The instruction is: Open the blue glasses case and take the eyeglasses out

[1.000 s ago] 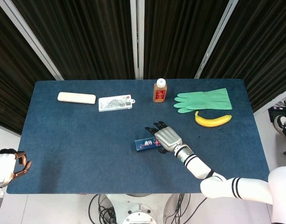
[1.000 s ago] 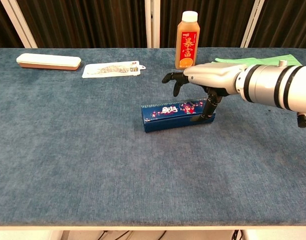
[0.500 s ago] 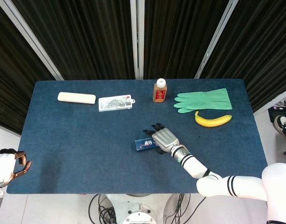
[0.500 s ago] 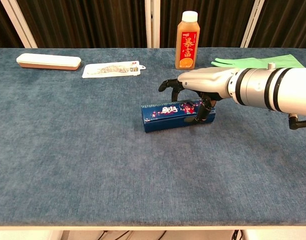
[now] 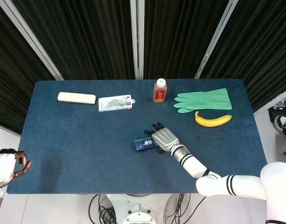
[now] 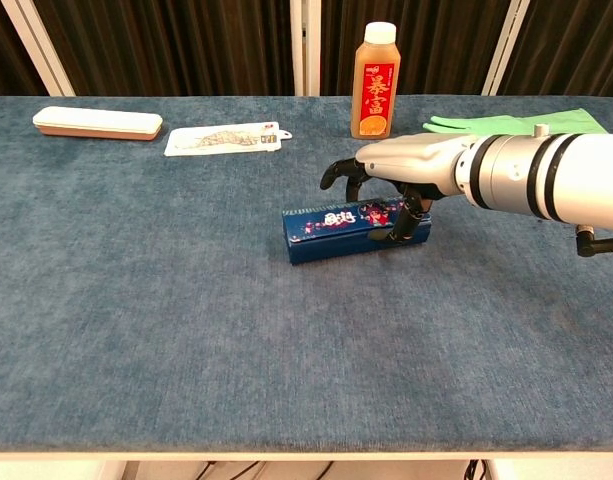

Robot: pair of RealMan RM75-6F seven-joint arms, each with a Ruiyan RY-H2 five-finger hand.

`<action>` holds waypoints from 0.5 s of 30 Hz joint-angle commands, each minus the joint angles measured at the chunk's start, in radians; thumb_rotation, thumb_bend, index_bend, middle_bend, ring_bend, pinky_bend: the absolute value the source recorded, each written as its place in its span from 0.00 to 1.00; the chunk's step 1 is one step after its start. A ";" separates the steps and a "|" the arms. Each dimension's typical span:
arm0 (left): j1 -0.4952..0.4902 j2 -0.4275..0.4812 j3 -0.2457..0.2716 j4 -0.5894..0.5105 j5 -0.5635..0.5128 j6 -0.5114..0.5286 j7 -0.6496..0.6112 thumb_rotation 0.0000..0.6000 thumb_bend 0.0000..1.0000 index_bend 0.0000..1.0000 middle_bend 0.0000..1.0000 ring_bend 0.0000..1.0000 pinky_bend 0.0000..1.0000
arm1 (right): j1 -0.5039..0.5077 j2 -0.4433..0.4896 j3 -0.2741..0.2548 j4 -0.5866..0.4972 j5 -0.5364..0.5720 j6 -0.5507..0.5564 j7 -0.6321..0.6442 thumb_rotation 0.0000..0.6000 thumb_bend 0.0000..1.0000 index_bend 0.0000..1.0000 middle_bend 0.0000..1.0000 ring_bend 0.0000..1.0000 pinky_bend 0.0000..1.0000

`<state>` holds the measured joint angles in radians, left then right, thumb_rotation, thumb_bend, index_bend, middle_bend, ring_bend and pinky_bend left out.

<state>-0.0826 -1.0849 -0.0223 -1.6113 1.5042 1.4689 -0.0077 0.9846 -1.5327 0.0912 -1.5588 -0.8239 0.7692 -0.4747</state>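
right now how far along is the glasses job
Early. Done: the right hand has reached the blue case and arches over its right end, a finger on its front. In hand: getting a grip. Left: the case looks closed, and no eyeglasses show.

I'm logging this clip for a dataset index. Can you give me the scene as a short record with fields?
target: closed blue rectangular glasses case, mid-table
right hand: over the case's right end, fingers on it
left hand: beside the table's near left corner, holds nothing
far side: cream oblong case, printed flat packet, orange juice bottle, green rubber glove, yellow banana
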 commanded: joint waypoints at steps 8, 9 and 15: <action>0.000 0.000 0.000 -0.001 -0.001 0.000 0.003 1.00 0.33 0.71 0.68 0.49 0.42 | 0.004 0.007 -0.009 -0.008 0.005 0.008 -0.003 1.00 0.37 0.13 0.28 0.00 0.00; 0.000 0.000 0.000 -0.001 -0.001 0.000 0.002 1.00 0.33 0.71 0.68 0.49 0.42 | 0.005 0.006 -0.010 -0.005 0.008 0.008 -0.004 1.00 0.38 0.13 0.29 0.00 0.00; -0.001 0.000 0.000 0.000 -0.001 -0.001 0.001 1.00 0.33 0.71 0.68 0.49 0.42 | 0.011 0.001 -0.013 0.000 0.012 0.010 -0.008 1.00 0.48 0.16 0.32 0.00 0.00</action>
<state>-0.0831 -1.0848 -0.0225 -1.6116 1.5030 1.4681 -0.0067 0.9957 -1.5320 0.0786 -1.5594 -0.8118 0.7791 -0.4823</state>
